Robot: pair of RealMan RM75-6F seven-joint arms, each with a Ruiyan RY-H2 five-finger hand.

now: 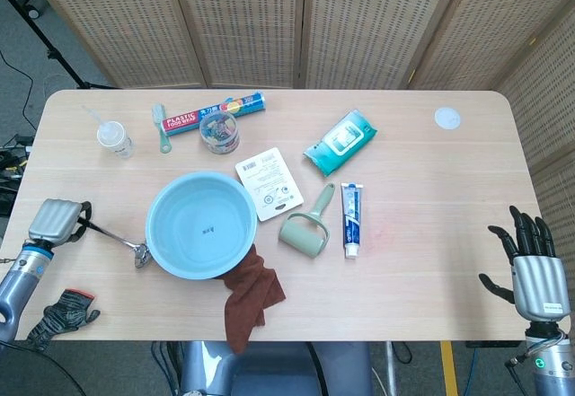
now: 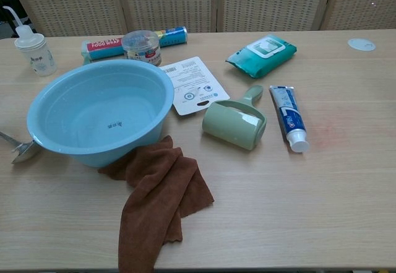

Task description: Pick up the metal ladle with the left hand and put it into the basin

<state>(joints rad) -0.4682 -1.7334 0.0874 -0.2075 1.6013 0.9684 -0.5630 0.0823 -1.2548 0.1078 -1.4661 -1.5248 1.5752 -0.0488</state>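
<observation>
Your left hand (image 1: 56, 221) sitting at table's (image 1: 431, 261) left edge, fingers wrapping ladle (image 1: 115, 241) handle end — you're gripping it. Ladle bowl resting on tabletop, touching or just beside basin's (image 1: 171, 200) left rim, outside basin. Brown cloth (image 1: 247, 295) lying against basin's near side. Your right hand (image 1: 530, 266) idling at table's right edge, fingers spread, holding nothing.
</observation>
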